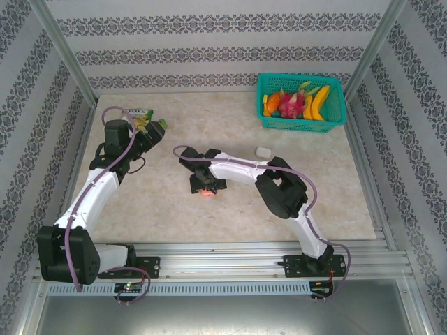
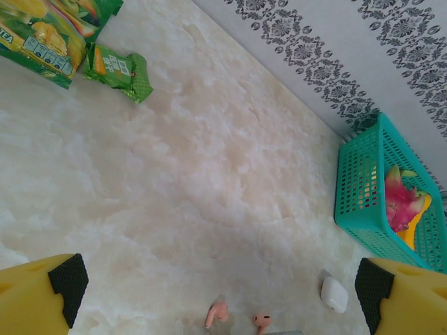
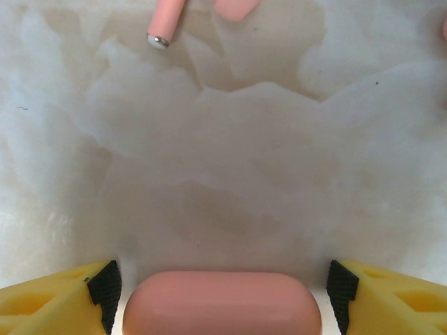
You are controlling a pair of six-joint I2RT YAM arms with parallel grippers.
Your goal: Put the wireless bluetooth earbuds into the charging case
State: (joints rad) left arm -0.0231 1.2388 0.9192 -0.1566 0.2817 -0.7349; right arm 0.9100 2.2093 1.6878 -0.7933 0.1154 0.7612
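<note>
Since right gripper (image 3: 223, 289) straddles pink case (image 3: 222, 310) w/ slim gaps, unclenched, prob. lining up to steady it, you've pink earbuds (image 2: 216, 314) loose on table (image 2: 209, 174) just beyond; left gripper (image 2: 218, 289) splayed, empty.

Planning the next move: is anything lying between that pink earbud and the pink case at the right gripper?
Nothing visible: only bare marble tabletop separates the pink earbud from the pink case, which the right gripper straddles.
</note>
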